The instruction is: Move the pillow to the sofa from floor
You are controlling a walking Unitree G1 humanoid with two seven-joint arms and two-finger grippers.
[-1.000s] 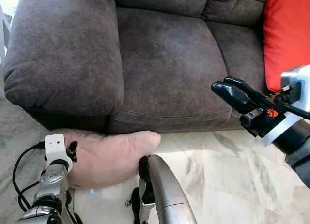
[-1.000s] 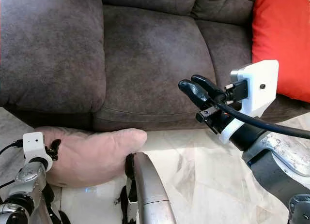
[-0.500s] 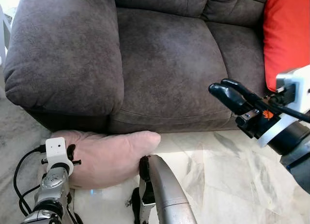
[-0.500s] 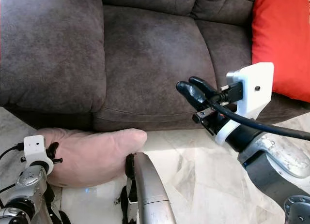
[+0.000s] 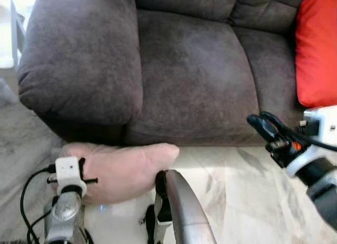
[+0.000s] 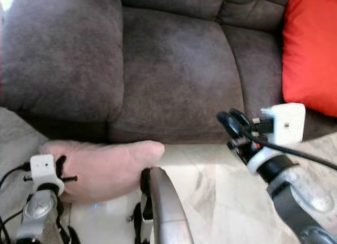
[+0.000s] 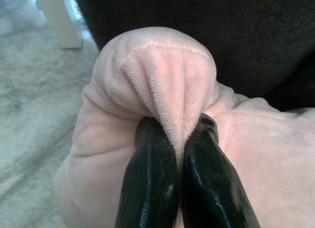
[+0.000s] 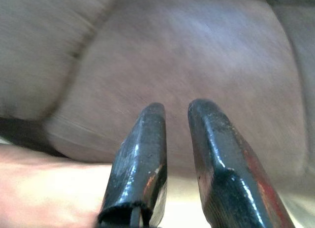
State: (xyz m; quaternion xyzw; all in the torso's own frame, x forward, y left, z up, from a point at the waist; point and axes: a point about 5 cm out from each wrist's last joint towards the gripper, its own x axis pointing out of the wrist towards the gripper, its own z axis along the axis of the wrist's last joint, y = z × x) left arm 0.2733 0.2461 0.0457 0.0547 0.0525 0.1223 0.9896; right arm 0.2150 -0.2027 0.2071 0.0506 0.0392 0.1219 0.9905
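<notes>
A pale pink pillow [image 5: 124, 167] lies on the floor against the front of the dark brown sofa [image 5: 195, 70], below its left armrest. My left gripper [image 7: 179, 127] is shut on a pinched fold at the pillow's [image 7: 162, 80] corner; its white wrist block [image 5: 68, 169] sits at the pillow's left end. Off to the right, my right gripper [image 5: 261, 120] hangs in the air before the sofa's front edge. Its fingers [image 8: 147, 139] are slightly apart, open, with nothing between them, pointing at the seat cushion.
A red cushion [image 5: 318, 49] leans at the sofa's right end. Pale marble floor [image 5: 247, 191] spreads before the sofa, shaded grey at the left. A silver limb of the robot [image 5: 181, 207] rises at bottom centre. A white furniture leg [image 7: 56, 16] stands beyond the pillow.
The camera has shifted a little. My right gripper has come down and to the right, from seat height to the sofa's front edge. The left gripper stays on the pillow.
</notes>
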